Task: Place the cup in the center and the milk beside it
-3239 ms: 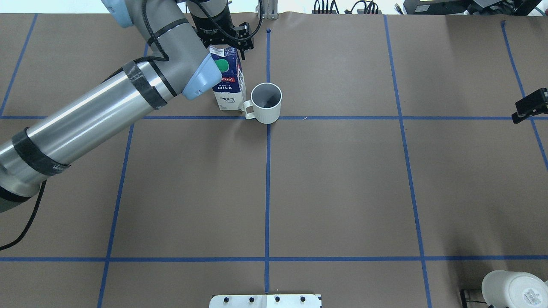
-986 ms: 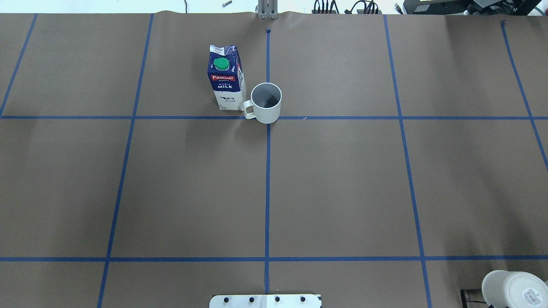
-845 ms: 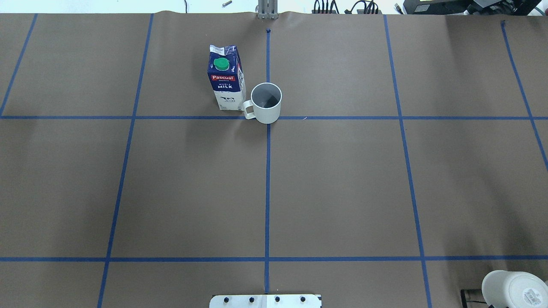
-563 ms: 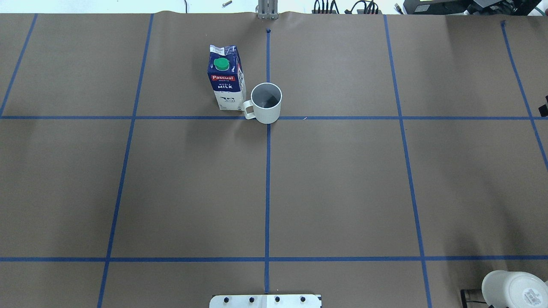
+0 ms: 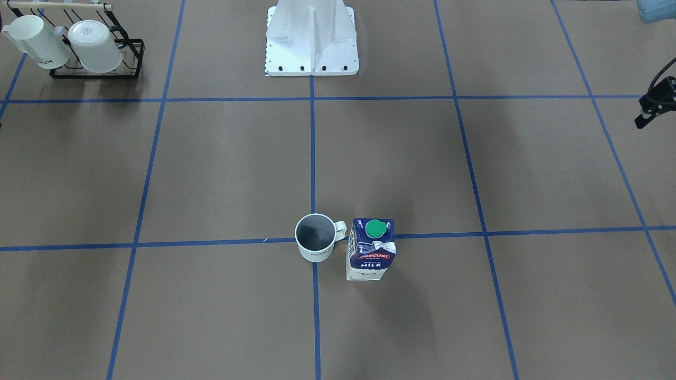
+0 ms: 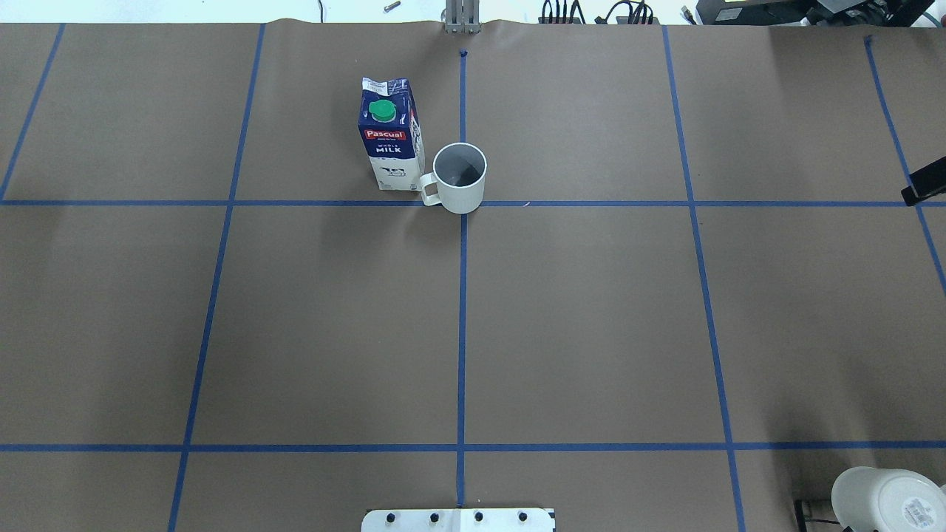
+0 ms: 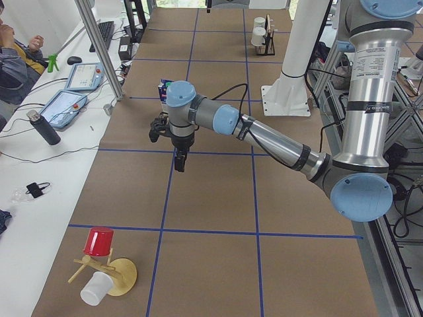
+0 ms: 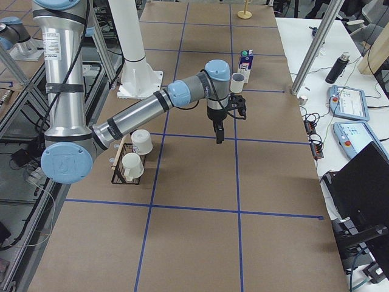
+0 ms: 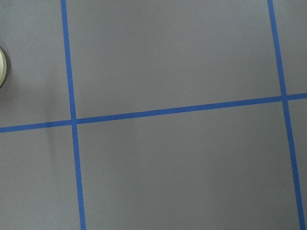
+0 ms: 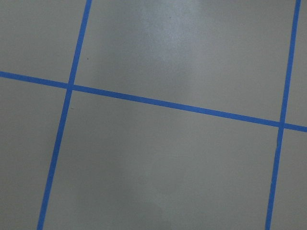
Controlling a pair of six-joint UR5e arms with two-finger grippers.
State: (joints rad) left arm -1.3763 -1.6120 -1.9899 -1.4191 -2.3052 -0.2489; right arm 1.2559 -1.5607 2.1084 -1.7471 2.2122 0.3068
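White mug (image 6: 460,177) on centre tape crossing (image 6: 463,218), milk carton (image 6: 393,137) beside: seemingly finished. Left gripper (image 5: 654,103), right gripper (image 6: 925,191) far off; cannot tell whether clenched.

overhead: table (image 6: 591,332) seen steeply from behind base (image 6: 458,519) | front: faced from opposite side | sides: taken along table from either end | wrists: table seen close, downward | shared by overhead, front: cup (image 6: 460,177), carton (image 6: 392,137)

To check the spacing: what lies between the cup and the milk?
Only the handle of the cup, turned toward the milk, as the front-facing view shows.
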